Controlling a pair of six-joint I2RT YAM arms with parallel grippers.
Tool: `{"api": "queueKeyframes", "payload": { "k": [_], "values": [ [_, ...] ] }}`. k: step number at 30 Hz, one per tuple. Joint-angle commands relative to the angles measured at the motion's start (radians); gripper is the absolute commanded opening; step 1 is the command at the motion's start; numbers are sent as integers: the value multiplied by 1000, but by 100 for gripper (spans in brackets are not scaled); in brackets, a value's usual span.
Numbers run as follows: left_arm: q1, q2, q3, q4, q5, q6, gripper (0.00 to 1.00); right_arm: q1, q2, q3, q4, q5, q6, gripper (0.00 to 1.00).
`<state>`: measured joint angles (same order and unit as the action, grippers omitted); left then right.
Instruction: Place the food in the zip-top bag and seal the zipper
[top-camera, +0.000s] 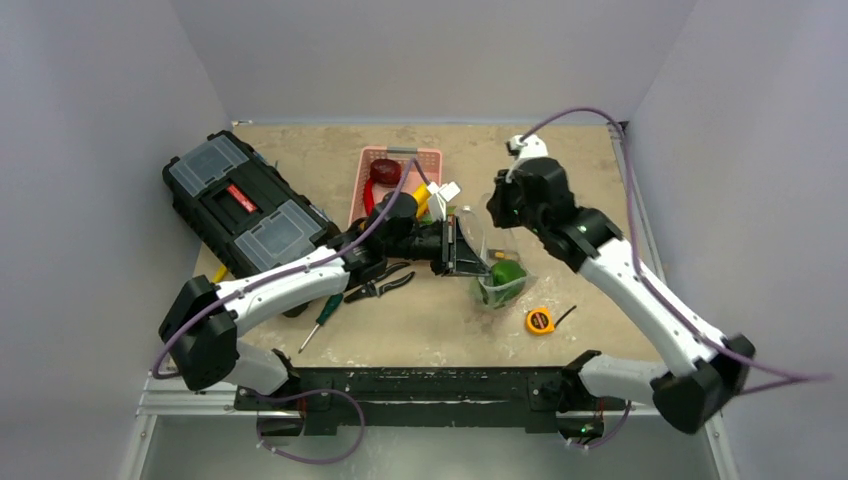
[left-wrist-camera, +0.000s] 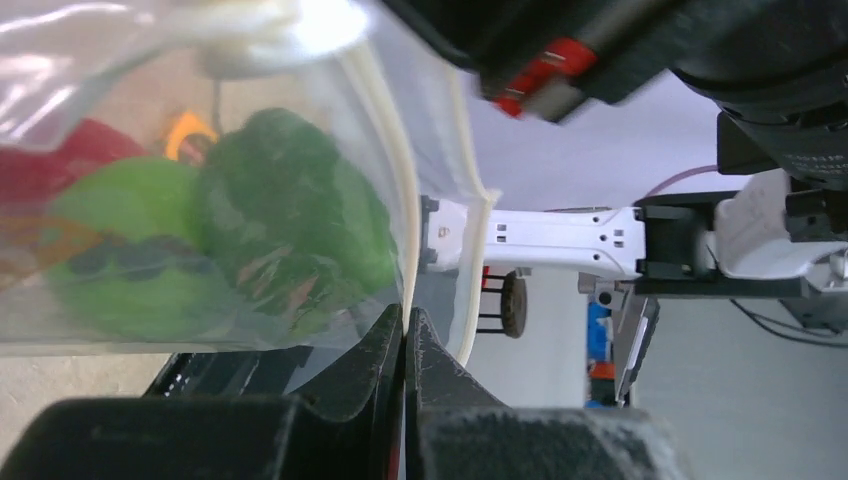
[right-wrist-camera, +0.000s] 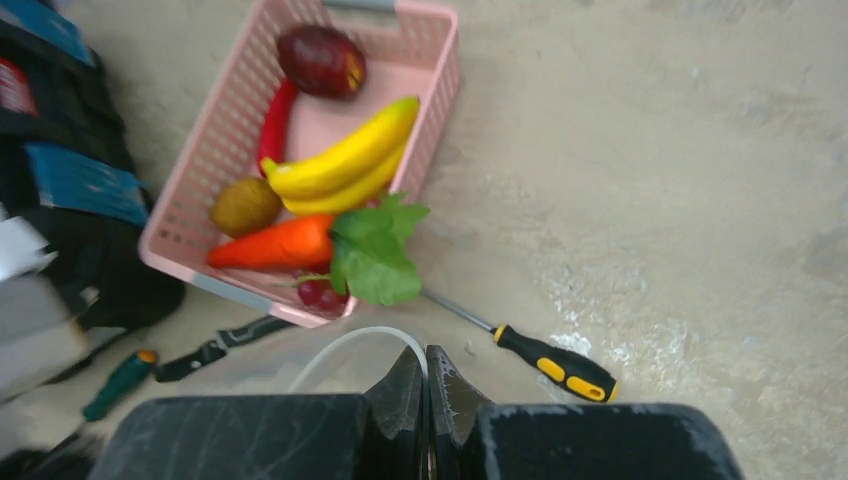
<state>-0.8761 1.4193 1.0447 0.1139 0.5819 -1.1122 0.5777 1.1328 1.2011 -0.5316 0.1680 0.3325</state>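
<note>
I find the left gripper (left-wrist-camera: 405, 345) and right gripper (right-wrist-camera: 425, 378) both clamped on the zipper (left-wrist-camera: 411, 230) of the zip-top bag (top-camera: 497, 262); I advise drawing it taut, then pressing along.

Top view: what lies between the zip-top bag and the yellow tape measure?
Nothing; only a short bare strip of table separates the zip-top bag from the tape measure, visible in the top view.
</note>
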Motion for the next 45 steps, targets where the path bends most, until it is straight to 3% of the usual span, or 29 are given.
{"api": "queueKeyframes", "payload": {
  "k": [1, 4, 11, 15, 22, 27, 31, 38, 45],
  "values": [
    [28, 43, -21, 137, 28, -114, 0, 5, 180, 53, 18, 6, -17, 0],
    [41, 48, 2, 129, 26, -111, 0, 4, 200, 96, -5, 17, -42, 0],
    [31, 13, 42, 71, 42, -68, 0, 5, 43, 50, -92, -15, -116, 0],
    [29, 29, -61, 257, 51, -189, 0, 6, 22, 44, -84, -45, -116, 0],
    [21, 10, -72, 130, 1, -78, 0, 15, 60, 28, -27, -106, -104, 0],
    [-15, -82, -13, 16, -29, 12, 0, 29, -60, 8, -16, -102, -103, 0],
    [-10, -60, -30, -94, -68, 24, 0, 29, -151, -48, 52, -138, -85, 0],
    [-7, 41, -140, -16, -81, 1, 0, 29, -68, -261, 156, -30, -16, 0],
    [-25, -32, 19, -65, -39, 44, 0, 30, -113, -152, 46, 8, -39, 0]
  ]
}}
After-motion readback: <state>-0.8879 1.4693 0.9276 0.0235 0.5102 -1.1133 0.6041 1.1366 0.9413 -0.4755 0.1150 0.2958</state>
